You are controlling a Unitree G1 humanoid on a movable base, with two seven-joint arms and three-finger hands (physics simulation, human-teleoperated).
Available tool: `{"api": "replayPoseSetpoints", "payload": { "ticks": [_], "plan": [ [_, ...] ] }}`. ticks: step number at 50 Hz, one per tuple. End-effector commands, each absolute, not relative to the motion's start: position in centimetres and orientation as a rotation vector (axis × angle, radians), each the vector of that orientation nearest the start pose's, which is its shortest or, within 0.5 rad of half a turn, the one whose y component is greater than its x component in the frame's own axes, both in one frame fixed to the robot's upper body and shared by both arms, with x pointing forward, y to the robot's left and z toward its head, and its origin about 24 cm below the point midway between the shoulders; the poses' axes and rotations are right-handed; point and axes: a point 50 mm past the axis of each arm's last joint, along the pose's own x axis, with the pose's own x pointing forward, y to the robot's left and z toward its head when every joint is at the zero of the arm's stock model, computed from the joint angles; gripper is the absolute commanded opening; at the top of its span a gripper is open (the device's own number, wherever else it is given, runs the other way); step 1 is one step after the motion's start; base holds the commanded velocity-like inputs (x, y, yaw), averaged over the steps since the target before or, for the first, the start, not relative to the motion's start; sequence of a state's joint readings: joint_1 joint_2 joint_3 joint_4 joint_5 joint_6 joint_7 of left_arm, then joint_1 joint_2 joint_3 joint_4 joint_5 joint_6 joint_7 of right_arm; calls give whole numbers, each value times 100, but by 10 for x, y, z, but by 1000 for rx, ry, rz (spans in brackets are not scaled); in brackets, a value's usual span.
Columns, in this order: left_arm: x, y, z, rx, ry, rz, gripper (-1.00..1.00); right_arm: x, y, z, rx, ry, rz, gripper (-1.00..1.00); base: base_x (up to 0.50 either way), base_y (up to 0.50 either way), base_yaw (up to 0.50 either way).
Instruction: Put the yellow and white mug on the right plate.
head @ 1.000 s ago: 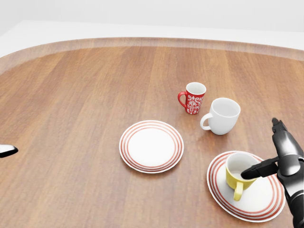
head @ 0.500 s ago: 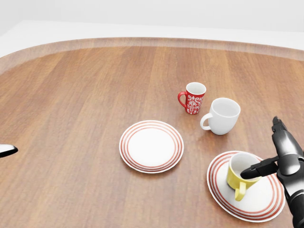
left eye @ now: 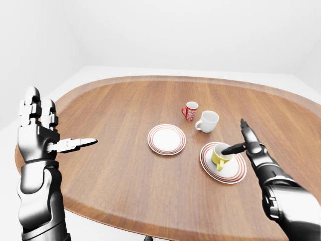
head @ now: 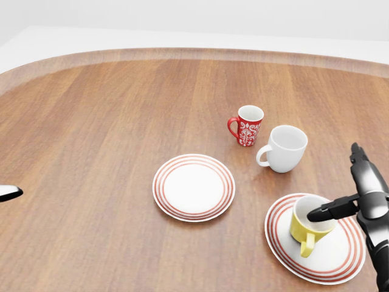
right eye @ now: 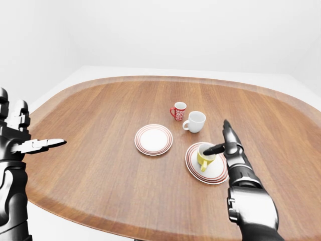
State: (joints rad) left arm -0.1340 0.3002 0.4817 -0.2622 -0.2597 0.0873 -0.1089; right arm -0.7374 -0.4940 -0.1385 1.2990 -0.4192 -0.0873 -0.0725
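Left hand (left eye: pixel 37 135) raised, spread; right hand (head: pixel 358 194) spread.

We see a warm brown wooden table (head: pixel 91 121) with a paler edge, and on it two white plates, the left plate (head: pixel 193 187) and the right plate (head: pixel 340 255), each ringed with thin red stripes. The mug (head: pixel 307 226) on the right plate is yellow outside and white inside, the small cup (head: pixel 247 126) is red with a white floral pattern, and the round cup (head: pixel 284 148) is plain white. Our left hand (left eye: pixel 37 135) is silver-grey metal, and our right hand (head: pixel 364 194) is the same grey with black fingers (head: pixel 325 212).
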Motion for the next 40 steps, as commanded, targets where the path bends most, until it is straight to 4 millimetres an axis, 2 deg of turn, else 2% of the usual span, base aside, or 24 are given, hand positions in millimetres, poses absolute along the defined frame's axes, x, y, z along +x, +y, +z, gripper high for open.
{"api": "replayPoseSetpoints", "payload": {
  "ticks": [1,12,18,19,20,24,30,40],
  "plan": [
    [242,283,166,76,-418,254,100,340,-310,46,-647,428,-266,100,0,0,0],
    [242,284,165,72,-418,255,100,351,-313,76,-617,313,-253,100,0,0,0],
    [243,284,165,70,-413,254,100,361,-307,116,-617,141,-221,100,0,0,0],
    [243,284,165,70,-413,254,100,361,-307,116,-617,136,-219,100,0,0,0],
    [243,284,164,69,-413,254,100,363,-302,131,-623,71,-202,100,0,0,0],
    [242,283,165,69,-414,254,100,363,-297,149,-611,32,-192,100,0,0,0],
    [243,284,164,69,-413,254,100,360,-289,171,-593,-26,-177,100,0,0,0],
    [243,283,165,71,-415,254,100,345,-266,229,-635,-290,-108,100,0,0,0]
  ]
}}
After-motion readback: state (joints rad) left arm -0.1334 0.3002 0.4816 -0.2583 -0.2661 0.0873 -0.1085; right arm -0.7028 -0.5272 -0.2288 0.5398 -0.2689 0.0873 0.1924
